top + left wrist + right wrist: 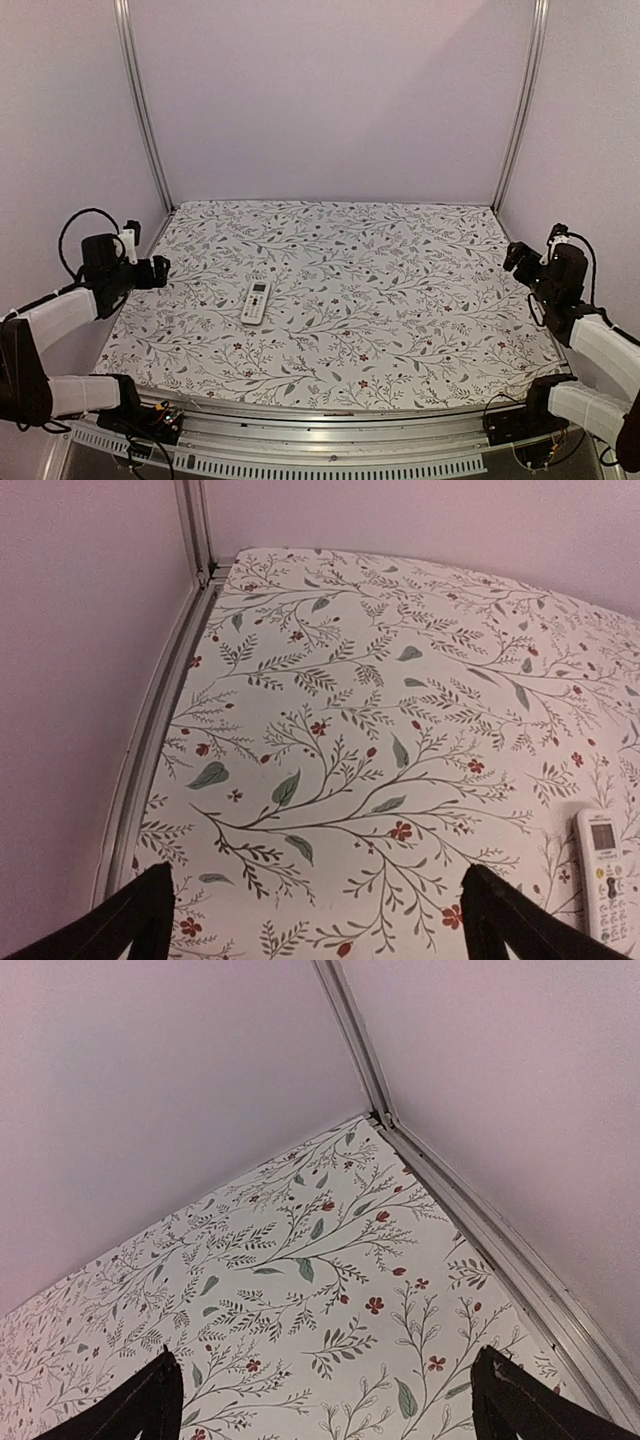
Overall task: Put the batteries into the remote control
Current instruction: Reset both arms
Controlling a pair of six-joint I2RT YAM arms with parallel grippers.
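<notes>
The white remote control (pixel 256 301) lies face up on the floral table cover, left of centre, its display toward the far side. It also shows at the lower right edge of the left wrist view (pixel 607 876). No batteries show in any view. My left gripper (pixel 158 271) is open and empty at the table's left edge, well left of the remote; its dark fingertips (pixel 150 905) stand wide apart. My right gripper (pixel 512 256) is open and empty at the right edge, far from the remote; its fingertips (pixel 155 1395) stand wide apart.
Plain walls and aluminium frame posts (pixel 140 100) enclose the table on three sides. A metal rail (pixel 160 720) runs along the left edge and another (pixel 480 1220) along the right. The floral cover (pixel 380 290) spans the whole table.
</notes>
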